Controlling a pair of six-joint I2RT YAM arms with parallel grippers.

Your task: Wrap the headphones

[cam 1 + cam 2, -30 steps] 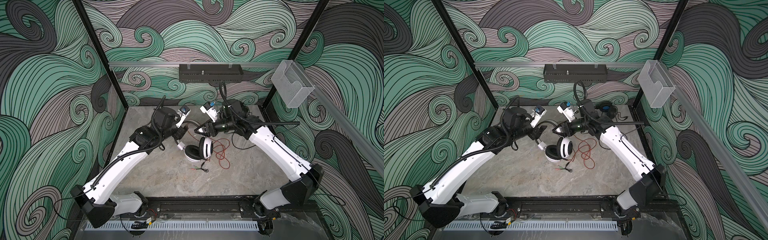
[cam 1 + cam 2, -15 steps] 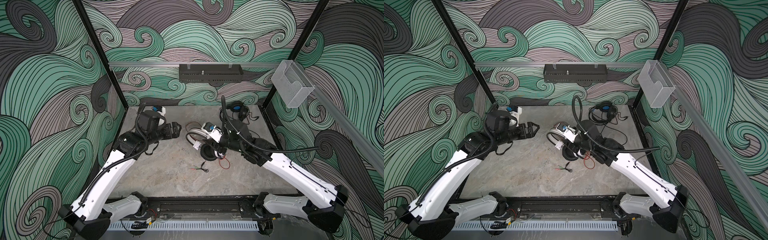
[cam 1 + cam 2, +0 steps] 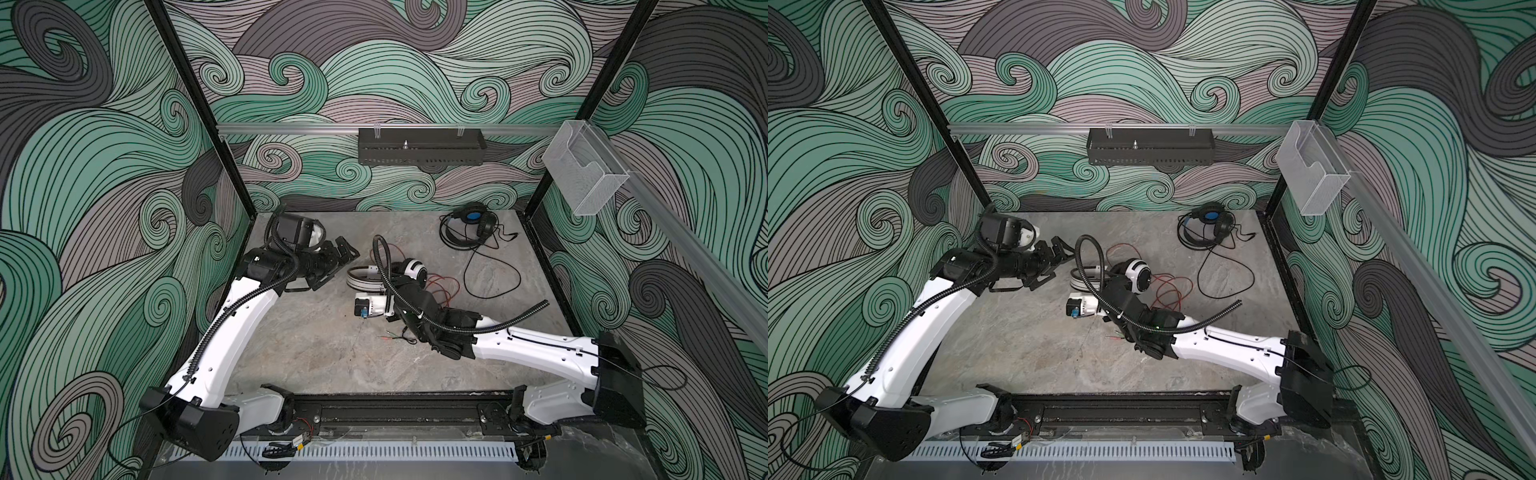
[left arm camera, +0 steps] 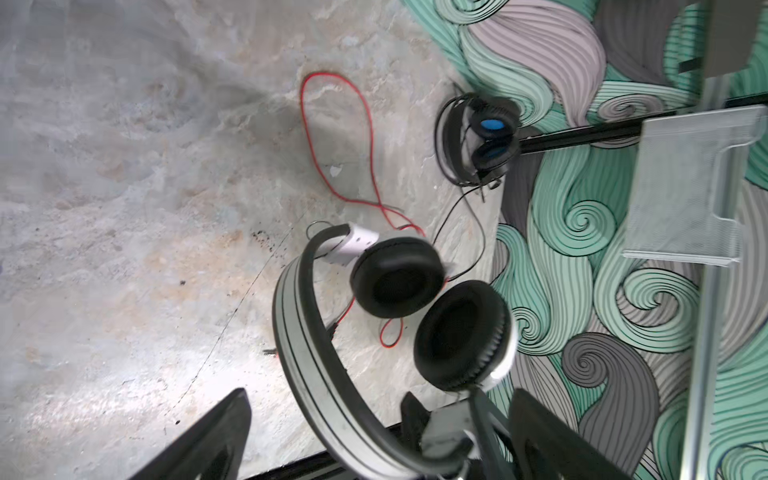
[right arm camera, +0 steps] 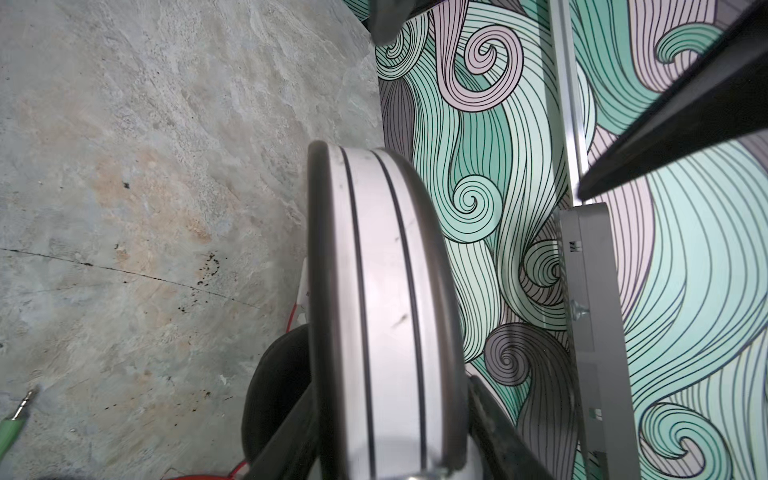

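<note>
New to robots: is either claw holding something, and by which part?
The right gripper holds the white headphones by the headband, close to an ear cup. The left gripper is open and empty.

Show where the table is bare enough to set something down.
Bare: the wide near patch of table ahead of the front rail; also the far strip between the left end effector and the black headphones. Crowded: right of centre, around the white headphones, red cord, black cord.
</note>
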